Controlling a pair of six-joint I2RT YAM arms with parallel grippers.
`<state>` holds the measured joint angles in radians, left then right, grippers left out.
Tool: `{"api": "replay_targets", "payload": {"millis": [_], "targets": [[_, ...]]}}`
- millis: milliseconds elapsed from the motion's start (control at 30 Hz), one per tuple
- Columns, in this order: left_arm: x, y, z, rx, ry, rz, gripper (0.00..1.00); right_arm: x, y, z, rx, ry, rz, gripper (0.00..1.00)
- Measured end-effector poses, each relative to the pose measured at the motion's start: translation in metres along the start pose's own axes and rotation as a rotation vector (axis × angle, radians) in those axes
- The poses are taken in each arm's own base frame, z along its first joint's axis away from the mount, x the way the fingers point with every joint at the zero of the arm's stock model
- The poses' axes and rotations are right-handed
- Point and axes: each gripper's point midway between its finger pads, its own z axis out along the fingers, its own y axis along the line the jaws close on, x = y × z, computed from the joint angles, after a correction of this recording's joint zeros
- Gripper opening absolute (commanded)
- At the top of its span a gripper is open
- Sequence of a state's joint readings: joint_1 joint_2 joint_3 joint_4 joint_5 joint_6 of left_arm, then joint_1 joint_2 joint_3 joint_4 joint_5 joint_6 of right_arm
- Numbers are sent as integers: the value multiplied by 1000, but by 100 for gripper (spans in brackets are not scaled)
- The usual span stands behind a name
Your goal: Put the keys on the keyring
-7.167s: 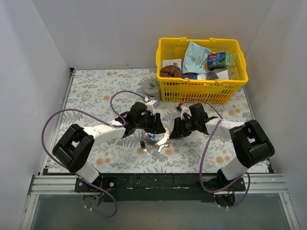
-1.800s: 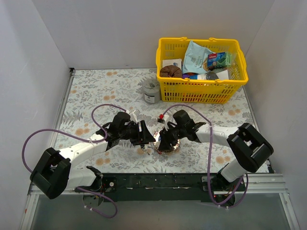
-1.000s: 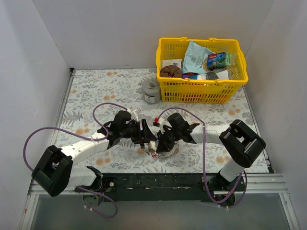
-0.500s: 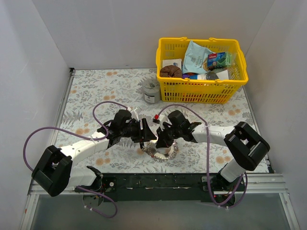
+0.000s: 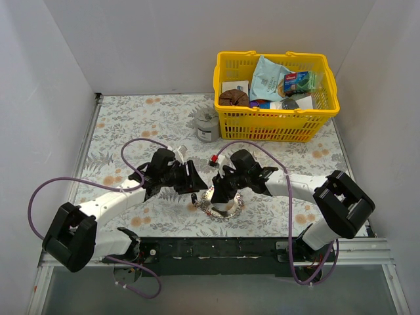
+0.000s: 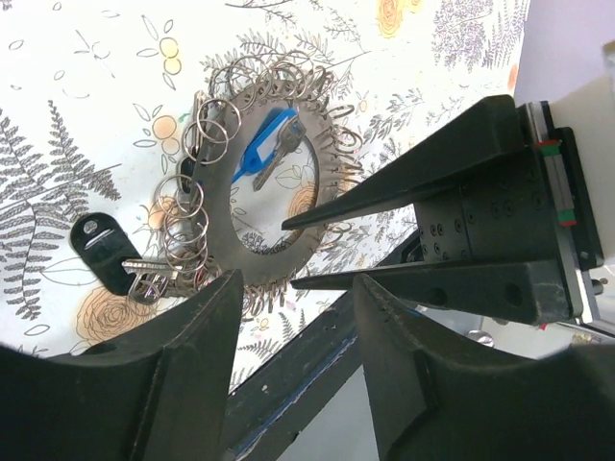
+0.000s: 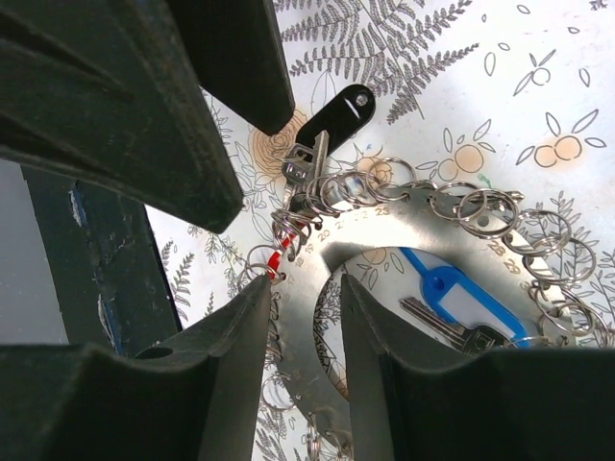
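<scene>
The keyring [image 5: 226, 209] is a flat silvery ring plate edged with many small split rings, lying near the table's front edge. It also shows in the left wrist view [image 6: 252, 252] and the right wrist view [image 7: 370, 242]. A blue-tagged key [image 7: 452, 291] lies inside its hole, and a black-headed key [image 7: 338, 112] hangs at its rim. My right gripper [image 7: 303, 288] straddles the plate's band, one finger at the outer edge and one at the inner edge, still part open. My left gripper [image 6: 298, 283] is open and empty, just left of the ring.
A yellow basket [image 5: 275, 125] of packets stands at the back right. A grey tin cup [image 5: 207, 124] stands beside the basket's left end. The black front rail [image 5: 210, 248] runs just below the ring. The two grippers' fingers are close together over the ring.
My left gripper has drawn back a little to the left, away from the ring. My right gripper has moved a little left, over the ring's left part, and the ring has shifted slightly.
</scene>
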<state>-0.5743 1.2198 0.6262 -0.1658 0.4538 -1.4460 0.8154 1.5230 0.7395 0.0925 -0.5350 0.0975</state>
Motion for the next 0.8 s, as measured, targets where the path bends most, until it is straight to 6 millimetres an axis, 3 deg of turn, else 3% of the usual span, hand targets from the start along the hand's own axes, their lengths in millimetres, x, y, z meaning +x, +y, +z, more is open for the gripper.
{"api": "replay_targets", "payload": {"millis": [133,300,400,800], "targets": [[10,9,1,-3,17,-34,42,-1,5,3,-18,6,-8,39],[46,39,2,-49,104,-113,41,2,13,11,-44,27,-19,38],[59,47,1,-60,136,-135,41,6,17,14,-56,42,-21,37],[77,34,8,-18,181,-103,41,21,23,24,-86,89,-13,38]]}}
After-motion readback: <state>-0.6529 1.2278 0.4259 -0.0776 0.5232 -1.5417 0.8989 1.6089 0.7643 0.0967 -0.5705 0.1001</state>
